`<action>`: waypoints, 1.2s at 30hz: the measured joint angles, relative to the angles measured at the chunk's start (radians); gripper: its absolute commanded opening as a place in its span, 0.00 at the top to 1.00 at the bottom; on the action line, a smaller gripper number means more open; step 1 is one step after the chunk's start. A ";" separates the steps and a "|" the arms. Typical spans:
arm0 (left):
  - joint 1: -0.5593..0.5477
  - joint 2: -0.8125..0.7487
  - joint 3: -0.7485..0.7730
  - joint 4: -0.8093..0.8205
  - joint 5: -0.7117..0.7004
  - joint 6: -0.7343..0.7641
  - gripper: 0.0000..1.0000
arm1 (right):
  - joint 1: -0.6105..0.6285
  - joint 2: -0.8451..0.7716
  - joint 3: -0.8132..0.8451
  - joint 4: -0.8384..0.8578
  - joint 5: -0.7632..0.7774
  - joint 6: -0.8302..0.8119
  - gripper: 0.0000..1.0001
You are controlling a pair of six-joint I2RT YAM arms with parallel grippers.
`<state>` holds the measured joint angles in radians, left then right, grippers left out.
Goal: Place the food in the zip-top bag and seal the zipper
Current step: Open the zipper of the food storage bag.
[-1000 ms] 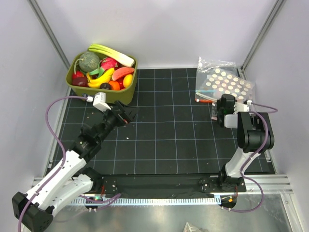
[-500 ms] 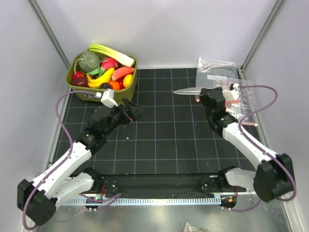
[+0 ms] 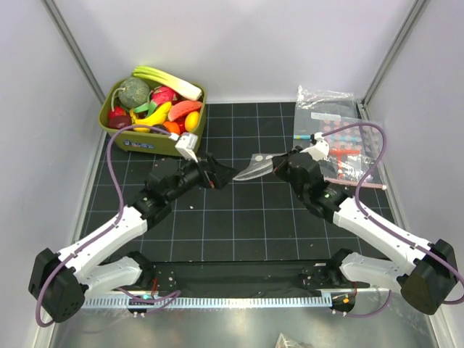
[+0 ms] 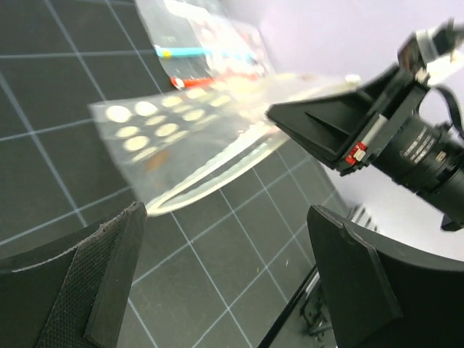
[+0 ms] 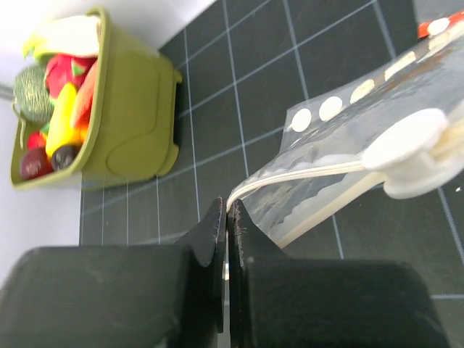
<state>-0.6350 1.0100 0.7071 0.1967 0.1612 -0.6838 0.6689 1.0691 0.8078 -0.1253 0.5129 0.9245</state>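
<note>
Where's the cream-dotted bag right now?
Top view, mid-table: the cream-dotted bag is pinched in the right pincer, just right of the open left pincer.

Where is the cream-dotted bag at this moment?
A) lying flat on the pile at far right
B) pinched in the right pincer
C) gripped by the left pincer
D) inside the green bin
B: the right pincer is closed on the edge of the bag, while the left pincer is open and not gripping it.
</note>
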 measured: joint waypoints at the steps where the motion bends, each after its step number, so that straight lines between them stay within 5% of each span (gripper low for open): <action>1: -0.021 0.016 0.004 0.009 0.000 0.016 0.05 | 0.011 0.000 0.000 -0.004 -0.004 -0.007 0.99; 10: -0.190 0.200 0.064 0.013 -0.080 0.191 0.08 | 0.024 -0.029 0.000 -0.007 -0.046 -0.035 0.99; 24: -0.203 0.245 0.121 -0.017 -0.267 0.380 0.16 | 0.024 -0.010 -0.001 0.014 -0.160 -0.063 0.99; 26: -0.203 0.245 0.121 -0.021 -0.276 0.392 0.22 | 0.024 0.000 -0.001 0.014 -0.178 -0.065 0.99; 36: -0.231 0.292 0.129 -0.024 -0.282 0.435 0.23 | 0.025 0.001 0.001 0.015 -0.205 -0.080 0.99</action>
<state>-0.8661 1.3022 0.8356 0.1722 -0.1211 -0.2489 0.6941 1.0698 0.8085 -0.1104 0.3080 0.8444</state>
